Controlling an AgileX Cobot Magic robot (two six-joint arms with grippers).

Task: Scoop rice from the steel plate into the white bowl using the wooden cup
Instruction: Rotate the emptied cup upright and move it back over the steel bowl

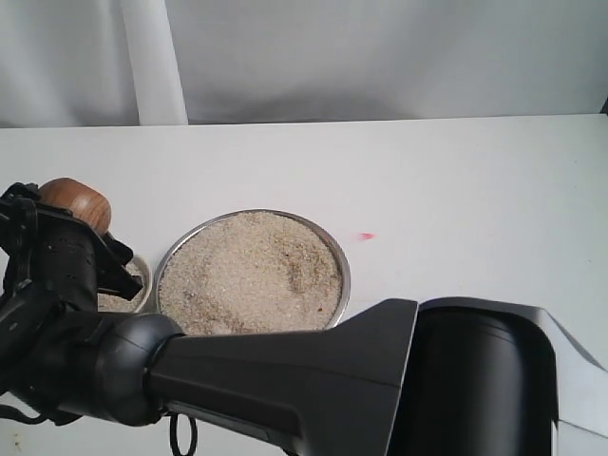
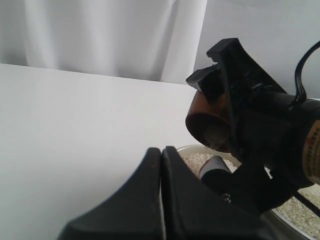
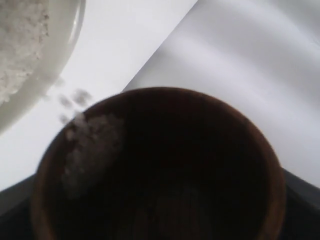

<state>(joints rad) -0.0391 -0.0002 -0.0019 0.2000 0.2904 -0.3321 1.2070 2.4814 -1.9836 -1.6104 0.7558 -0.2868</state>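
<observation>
Two hands are in view. The right hand [image 1: 57,214] reaches across the table [image 1: 456,190] and is closed around the one wooden cup [image 1: 78,198], its jaws set wide on the cup's belly. The cup is held up off the table and tilted so that its mouth faces downward. The left hand [image 2: 161,155] holds nothing, and its two fingers are pressed together. Rice shows in three places. A small clump clings to the inner wall of the cup near its lip [image 3: 92,145]. A low layer lies in the one white bowl [image 1: 133,290], which stands on the table directly beneath the right hand. A broad heap [image 1: 249,275] fills the one steel plate [image 1: 344,275], which stands on the table just beside the bowl, on the side away from the right hand's fingers. In the right wrist view a few blurred grains hang in the air just off the cup's lip, between the cup and the bowl's rim. One small pink mark [image 1: 366,236] lies on the table beyond the plate, well apart from both hands.
</observation>
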